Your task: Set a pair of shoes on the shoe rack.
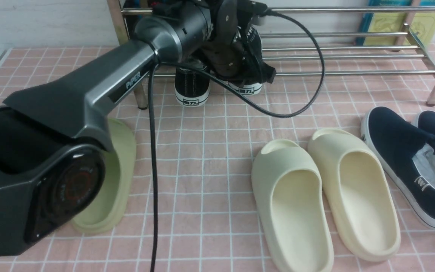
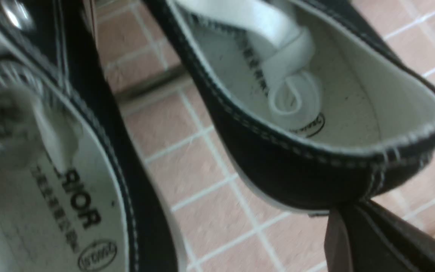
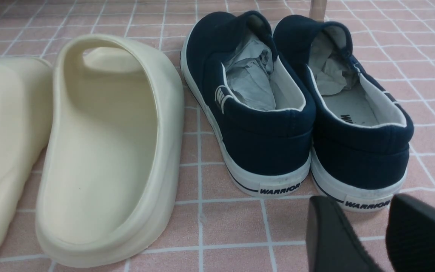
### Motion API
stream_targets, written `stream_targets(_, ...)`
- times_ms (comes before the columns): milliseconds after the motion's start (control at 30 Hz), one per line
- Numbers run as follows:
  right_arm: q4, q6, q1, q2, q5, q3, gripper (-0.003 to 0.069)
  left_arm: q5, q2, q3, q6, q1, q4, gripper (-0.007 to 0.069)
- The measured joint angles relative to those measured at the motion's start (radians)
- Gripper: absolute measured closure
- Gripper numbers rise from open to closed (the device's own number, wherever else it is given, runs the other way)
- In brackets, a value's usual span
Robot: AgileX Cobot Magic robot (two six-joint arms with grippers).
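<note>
1. The step in hand looks like seating the pair of shoes [image 1: 192, 88] squarely on the shoe rack [image 1: 353, 56]. Any release should be gentle, so the heels are not dragged back out.
2. Nearest, the right pincer [image 3: 376, 241] hangs slightly parted and empty, beside the navy slip-ons [image 3: 263, 113].
3. Farther off, the left pincer [image 1: 255, 68] sits over the shoes at the rack's lowest tier. One finger [image 2: 372, 238] touches a heel; whether it grips cannot be told.

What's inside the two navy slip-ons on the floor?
Crumpled pale paper is stuffed into both navy slip-ons. In one, an insole with dark lettering shows at the heel. The toe ends are hidden by the uppers and the paper.
</note>
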Motion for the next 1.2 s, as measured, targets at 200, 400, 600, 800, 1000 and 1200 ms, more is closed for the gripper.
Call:
stream_targets(200, 0.000, 0.000, 0.000, 0.000, 0.000, 0.000, 0.0419, 0.064, 0.021, -0.004, -0.023, 0.001, 0.064, 0.0620)
stream_targets(400, 0.000, 0.000, 0.000, 0.000, 0.000, 0.000, 0.0419, 0.156, -0.112, -0.030, -0.024, 0.002, 0.085, 0.0611)
stream_targets(600, 0.000, 0.000, 0.000, 0.000, 0.000, 0.000, 0.0419, 0.267, -0.328, -0.032, -0.023, 0.002, 0.132, 0.0606)
stream_targets(800, 0.000, 0.000, 0.000, 0.000, 0.000, 0.000, 0.0419, 0.362, -0.607, -0.005, 0.014, 0.002, 0.163, 0.0602)
stream_targets(1000, 0.000, 0.000, 0.000, 0.000, 0.000, 0.000, 0.0419, 0.362, -0.891, 0.206, 0.010, 0.002, 0.174, 0.0602)
stream_targets(1200, 0.000, 0.000, 0.000, 0.000, 0.000, 0.000, 0.0419, 0.361, -1.185, 0.558, -0.059, 0.002, 0.186, 0.0602)
